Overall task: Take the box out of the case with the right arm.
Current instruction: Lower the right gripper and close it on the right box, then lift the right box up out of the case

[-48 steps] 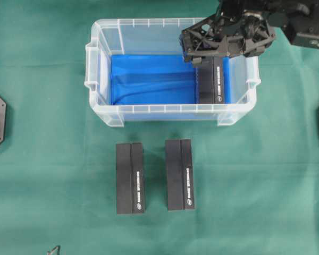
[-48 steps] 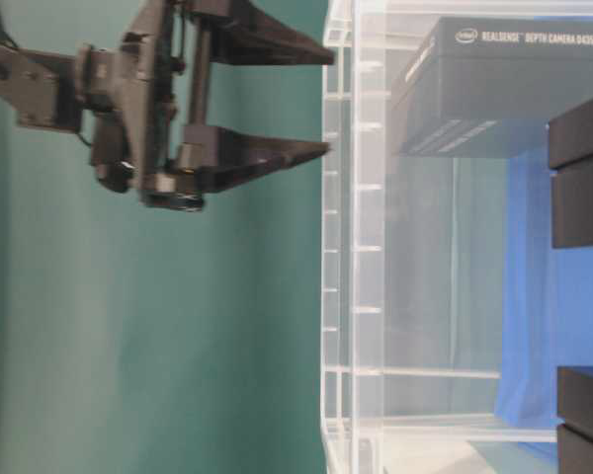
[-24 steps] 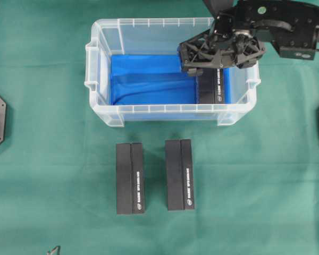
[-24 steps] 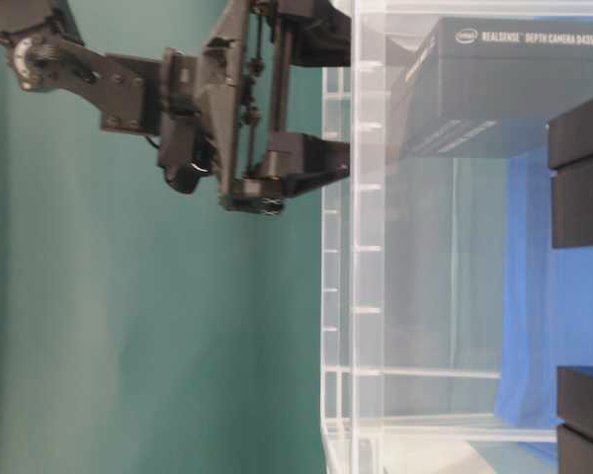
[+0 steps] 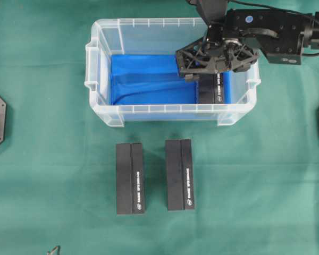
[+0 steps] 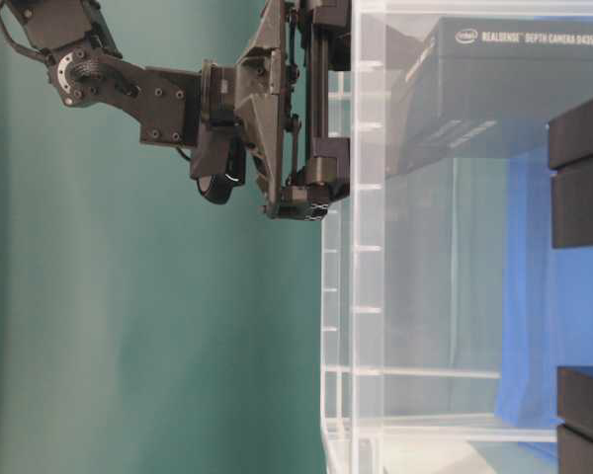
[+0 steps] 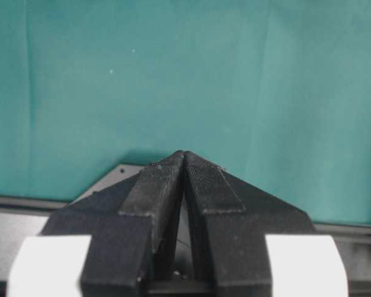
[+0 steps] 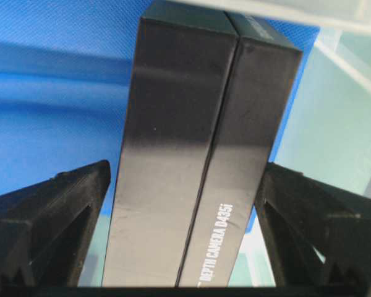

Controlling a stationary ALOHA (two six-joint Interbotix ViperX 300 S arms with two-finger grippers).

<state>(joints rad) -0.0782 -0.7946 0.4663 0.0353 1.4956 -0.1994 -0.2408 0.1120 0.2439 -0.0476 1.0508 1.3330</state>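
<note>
Case, the clear tub on the green table, is holding one black box at the right end of its blue floor, its long axis running from the tub's far wall toward the near wall. Right arm is reaching over the rim with its right gripper spread wide, one finger on either long side of the box, neither touching it. Left gripper is sitting closed and empty, elsewhere over bare table.

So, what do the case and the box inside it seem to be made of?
The case looks like clear, slightly milky plastic: the blue lining shows through its ribbed walls. The box seems to be matte black cardboard with a faint sheen and white printed letters, though the material is not certain.
</note>
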